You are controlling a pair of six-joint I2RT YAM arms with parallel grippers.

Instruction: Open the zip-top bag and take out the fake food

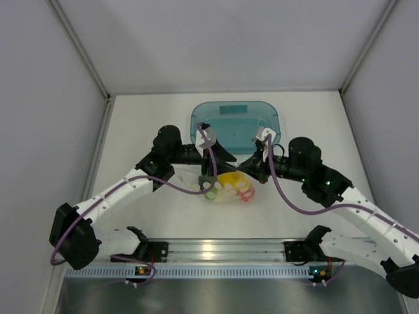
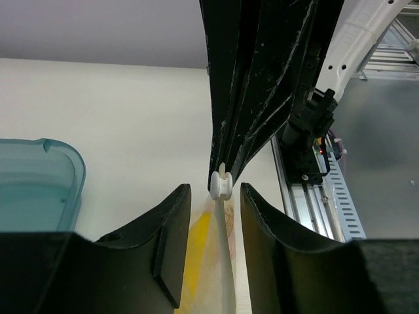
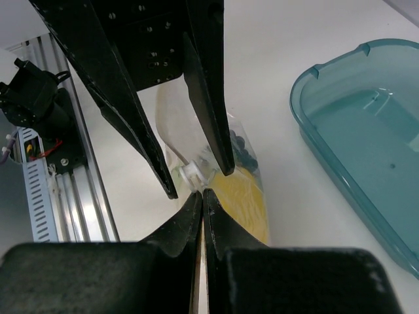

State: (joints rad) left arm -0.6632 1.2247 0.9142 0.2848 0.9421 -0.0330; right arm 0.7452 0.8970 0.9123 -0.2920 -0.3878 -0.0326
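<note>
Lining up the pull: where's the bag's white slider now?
Left wrist view: the white slider sits atop the zip-top bag, between the left gripper's open fingers, right at the right gripper's shut tips.

Left claw [image 2: 214, 196] straddles the zip-top bag [image 2: 219, 261] at its top edge (white slider [image 2: 221, 185] just beyond), jaws apart.

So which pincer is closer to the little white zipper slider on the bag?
The right one. The right pincer is shut on the zip-top bag with its tips against the white slider. The left pincer is open, a finger on each side, not touching.
</note>
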